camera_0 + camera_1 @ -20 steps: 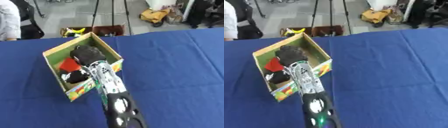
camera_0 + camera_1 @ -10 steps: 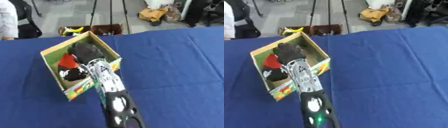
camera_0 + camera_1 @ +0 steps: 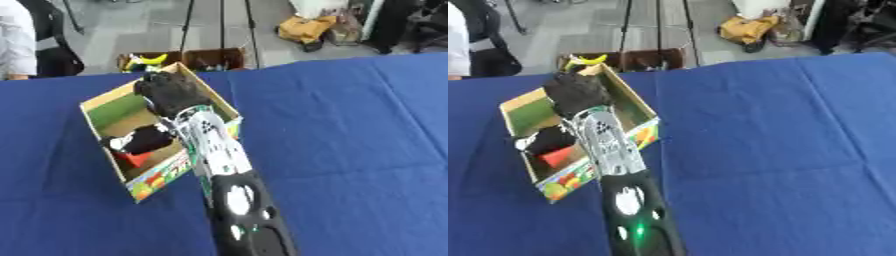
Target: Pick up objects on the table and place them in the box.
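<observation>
The black robot hand (image 3: pixel 169 91) is over the open cardboard box (image 3: pixel 101 106) near the surface's far left corner; I cannot tell whether its fingers are open. A red thing (image 3: pixel 133 158) lies inside. Pull the arm straight up, clear of the box walls.

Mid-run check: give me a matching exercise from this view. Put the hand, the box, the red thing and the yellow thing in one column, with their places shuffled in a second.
1 hand
2 box
3 red thing
4 yellow thing

A beyond the table's far edge
B inside the box, at its near end
C over the box's far corner
D on the blue table

Pairs: 1-C, 2-D, 3-B, 4-A
</observation>
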Available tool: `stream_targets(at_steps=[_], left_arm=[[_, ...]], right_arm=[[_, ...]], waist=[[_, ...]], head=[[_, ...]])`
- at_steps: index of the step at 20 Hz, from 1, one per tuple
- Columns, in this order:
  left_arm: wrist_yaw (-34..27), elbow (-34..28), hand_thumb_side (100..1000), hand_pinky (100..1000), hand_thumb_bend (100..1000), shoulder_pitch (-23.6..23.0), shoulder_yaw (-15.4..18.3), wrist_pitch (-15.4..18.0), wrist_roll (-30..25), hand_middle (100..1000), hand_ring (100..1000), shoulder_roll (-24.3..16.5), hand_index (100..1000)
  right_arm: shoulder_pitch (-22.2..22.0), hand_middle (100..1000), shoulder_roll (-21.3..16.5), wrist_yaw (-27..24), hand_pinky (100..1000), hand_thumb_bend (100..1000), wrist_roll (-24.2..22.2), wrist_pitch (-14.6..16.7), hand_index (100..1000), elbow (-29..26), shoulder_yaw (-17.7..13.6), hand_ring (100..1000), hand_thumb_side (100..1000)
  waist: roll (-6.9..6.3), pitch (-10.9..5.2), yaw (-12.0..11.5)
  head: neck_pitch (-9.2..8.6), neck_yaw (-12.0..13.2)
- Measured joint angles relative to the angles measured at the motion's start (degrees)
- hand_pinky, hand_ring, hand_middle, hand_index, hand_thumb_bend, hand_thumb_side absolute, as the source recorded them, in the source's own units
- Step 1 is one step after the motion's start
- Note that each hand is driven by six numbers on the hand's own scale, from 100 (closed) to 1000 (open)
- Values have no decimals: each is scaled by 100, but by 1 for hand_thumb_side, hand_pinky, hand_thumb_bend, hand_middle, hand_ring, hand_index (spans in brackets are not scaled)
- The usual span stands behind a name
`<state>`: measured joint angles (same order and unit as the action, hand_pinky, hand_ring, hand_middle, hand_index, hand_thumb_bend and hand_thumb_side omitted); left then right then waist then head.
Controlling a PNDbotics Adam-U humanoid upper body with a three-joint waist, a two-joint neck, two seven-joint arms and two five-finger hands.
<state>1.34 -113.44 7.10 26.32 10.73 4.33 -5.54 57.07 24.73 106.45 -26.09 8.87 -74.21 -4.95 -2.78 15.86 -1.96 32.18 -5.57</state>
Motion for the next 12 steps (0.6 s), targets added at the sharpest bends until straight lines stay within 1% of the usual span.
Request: stream_targets(at_steps=[1,6,8,9,12], left_arm=[[-4,0,874,357,528,1,0,-2,-3,642,567,0,900],[-11,0,875,358,526,4,-1,-8,-8,642,567,0,900],[-17,0,874,358,526,4,-1,-8,-9,642,567,0,900],[-20,0,875,358,525,5,-1,-8,-9,642,567,0,900],[-23,0,876,358,525,7,-1,-8,-9,642,567,0,900]], right_arm=[[24,809,-31,-64,772,538,17,-14,850,0,0,874,819],[147,801,-185,-428,764,497,162,-118,841,-18,8,866,796],[206,798,-263,-600,760,481,252,-161,839,-104,37,863,788],[230,791,-304,-681,755,449,301,-185,835,-154,53,859,778],[303,785,-447,-945,749,394,466,-258,830,-352,126,855,755]], waist=[[3,0,-3],[8,0,-11],[8,0,-13],[8,0,-14],[8,0,-12]], head=[[0,-5],[2,-7],[3,-7],[4,-7],[6,-3]])
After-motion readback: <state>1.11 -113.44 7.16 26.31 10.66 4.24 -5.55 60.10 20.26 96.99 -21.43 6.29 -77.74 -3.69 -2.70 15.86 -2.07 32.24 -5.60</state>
